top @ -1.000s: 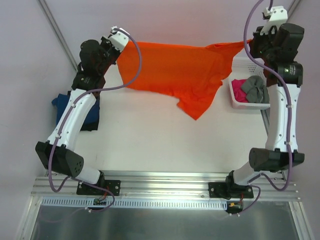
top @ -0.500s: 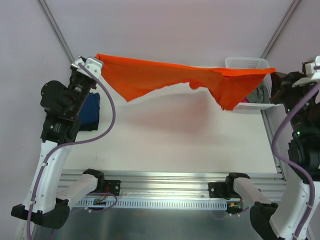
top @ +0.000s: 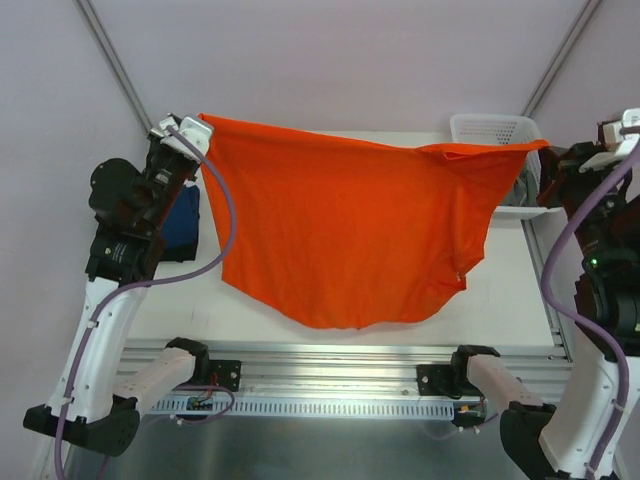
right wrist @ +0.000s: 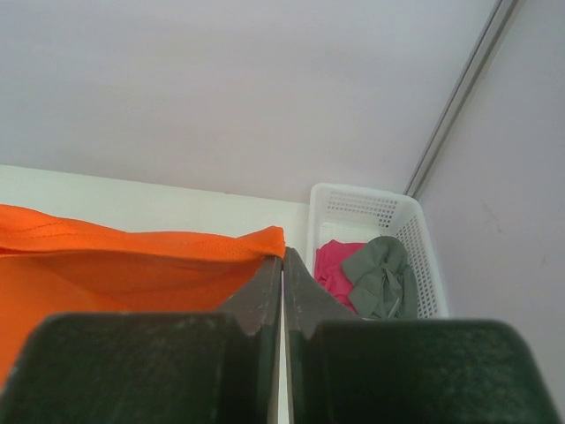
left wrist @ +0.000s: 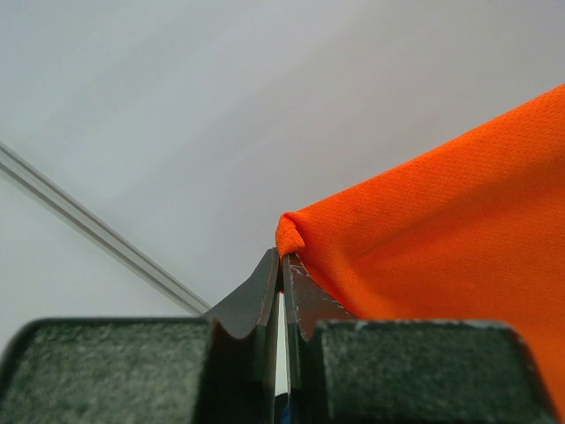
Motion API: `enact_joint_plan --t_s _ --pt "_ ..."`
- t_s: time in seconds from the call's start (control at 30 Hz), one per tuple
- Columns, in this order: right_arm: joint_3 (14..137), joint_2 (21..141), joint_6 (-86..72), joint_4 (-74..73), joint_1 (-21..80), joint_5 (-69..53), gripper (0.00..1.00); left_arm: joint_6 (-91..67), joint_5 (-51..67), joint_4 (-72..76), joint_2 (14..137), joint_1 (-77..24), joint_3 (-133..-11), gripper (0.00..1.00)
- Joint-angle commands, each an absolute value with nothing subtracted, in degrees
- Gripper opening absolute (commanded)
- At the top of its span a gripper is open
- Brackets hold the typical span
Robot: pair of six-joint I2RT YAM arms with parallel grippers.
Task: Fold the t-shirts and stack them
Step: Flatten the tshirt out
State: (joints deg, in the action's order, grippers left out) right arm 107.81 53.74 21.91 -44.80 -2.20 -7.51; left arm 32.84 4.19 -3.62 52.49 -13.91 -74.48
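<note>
Pale walls (top: 350,60), white table (top: 505,300) beneath orange t-shirt (top: 340,230)

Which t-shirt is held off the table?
The orange t-shirt, stretched between the left pincer and right pincer; pink t-shirt and grey t-shirt lie in the basket.

Pale lilac walls (top: 350,60), slanting metal struts (top: 110,60), white table (top: 500,290), aluminium rail (top: 330,365) along near edge, even light.
</note>
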Motion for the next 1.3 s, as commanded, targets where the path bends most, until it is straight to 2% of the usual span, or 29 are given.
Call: enact_joint_plan --t_s 0.0,0.27,0.7,1.0,1.27 --pt "105.4 58.18 23.29 -36.84 -2.9 -4.83 0.01 35.24 0.7 -1.41 57.03 -13.8 -73.92 0.0" --pt "100.63 75.74 21.45 -32.08 -2.81 -11.25 0.01 34.72 1.76 2.98 74.86 -13.62 -73.03 0.0" --pt "114.6 103.86 22.41 -33.05 -0.09 -12.22 0.01 33.66 3.78 5.89 97.27 -9.49 -81.12 0.0" --pt "118.83 114.16 24.69 -32.52 3.95 -10.64 0.01 32.7 4.57 5.89 105.2 -8.26 -85.52 0.0" --pt "114.53 116.72 26.37 -32.7 6.59 -10.28 0.01 32.25 4.22 5.8 106.17 -7.38 -84.03 0.0"
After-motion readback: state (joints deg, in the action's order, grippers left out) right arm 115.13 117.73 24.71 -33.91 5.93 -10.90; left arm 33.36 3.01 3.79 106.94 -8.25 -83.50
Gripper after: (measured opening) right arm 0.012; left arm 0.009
